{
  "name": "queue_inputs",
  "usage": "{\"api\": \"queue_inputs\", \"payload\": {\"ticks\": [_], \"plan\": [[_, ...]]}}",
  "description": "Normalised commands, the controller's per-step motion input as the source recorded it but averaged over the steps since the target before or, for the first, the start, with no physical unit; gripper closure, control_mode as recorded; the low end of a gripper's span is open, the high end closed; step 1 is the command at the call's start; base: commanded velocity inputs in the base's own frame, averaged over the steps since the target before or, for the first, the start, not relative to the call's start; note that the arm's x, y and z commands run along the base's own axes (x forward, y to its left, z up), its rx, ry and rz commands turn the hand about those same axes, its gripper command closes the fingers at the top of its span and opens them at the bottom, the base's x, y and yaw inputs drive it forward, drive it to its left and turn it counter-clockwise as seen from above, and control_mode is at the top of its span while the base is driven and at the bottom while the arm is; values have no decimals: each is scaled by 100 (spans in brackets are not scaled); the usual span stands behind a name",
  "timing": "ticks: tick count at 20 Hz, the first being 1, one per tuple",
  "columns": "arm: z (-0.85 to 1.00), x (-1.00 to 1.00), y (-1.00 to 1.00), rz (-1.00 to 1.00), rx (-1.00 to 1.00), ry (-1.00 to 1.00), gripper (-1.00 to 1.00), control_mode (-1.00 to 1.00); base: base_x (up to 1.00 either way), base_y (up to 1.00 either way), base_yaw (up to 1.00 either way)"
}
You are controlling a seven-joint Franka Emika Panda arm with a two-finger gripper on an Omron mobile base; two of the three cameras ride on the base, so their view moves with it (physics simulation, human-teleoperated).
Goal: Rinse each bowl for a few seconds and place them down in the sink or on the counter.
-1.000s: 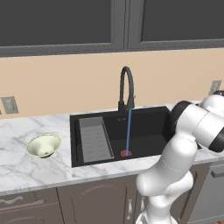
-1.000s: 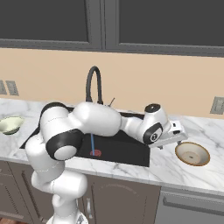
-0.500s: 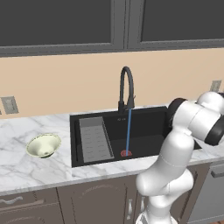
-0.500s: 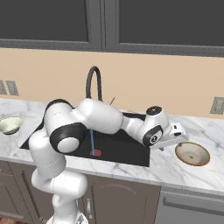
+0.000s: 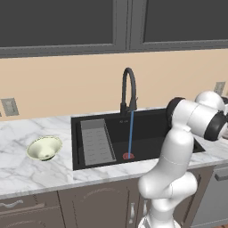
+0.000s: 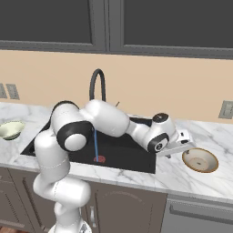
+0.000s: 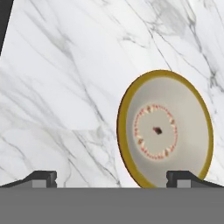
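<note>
The shallow beige bowl (image 6: pixel 200 160) with a brownish rim sits upright on the white marble counter (image 6: pixel 214 182) right of the sink (image 6: pixel 132 159). My gripper (image 6: pixel 181 146) hangs open just left of this bowl and above it, holding nothing. Seen from the hand, the same bowl (image 7: pixel 165 129) lies ahead and to the right, and my gripper (image 7: pixel 113 179) is spread wide, its right fingertip (image 7: pixel 181 178) at the bowl's near rim. The pale cream-green bowl (image 5: pixel 43 148) rests on the counter left of the sink (image 5: pixel 151 122). It also appears at the far left, the same cream-green bowl (image 6: pixel 11 129).
Water runs from the black arched faucet (image 5: pixel 128 89) in a thin blue stream (image 5: pixel 130 133) onto the red drain (image 5: pixel 128 156). A grey ribbed rack (image 5: pixel 95 140) fills the basin's left part. Dark cabinets hang above the beige wall. My arm reaches across the sink's right side.
My hand has crept a little to the right and down, closer to the beige bowl. Its jaws stay wide. Both bowls and the running water are unchanged.
</note>
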Motion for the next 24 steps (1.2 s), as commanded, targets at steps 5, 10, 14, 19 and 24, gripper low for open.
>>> {"api": "queue_inputs", "payload": {"ticks": [5,10,14,19,24], "plan": [[-16,12,-10,0,0,0,-100,-100,0,0,0],[-11,11,-16,0,0,0,-100,-100,0,0,0],[-10,12,-18,0,0,0,-100,-100,0,0,0],[-10,19,-10,0,0,0,-100,-100,0,0,0],[-10,17,-11,2,0,0,-100,-100,0,0,0]]}}
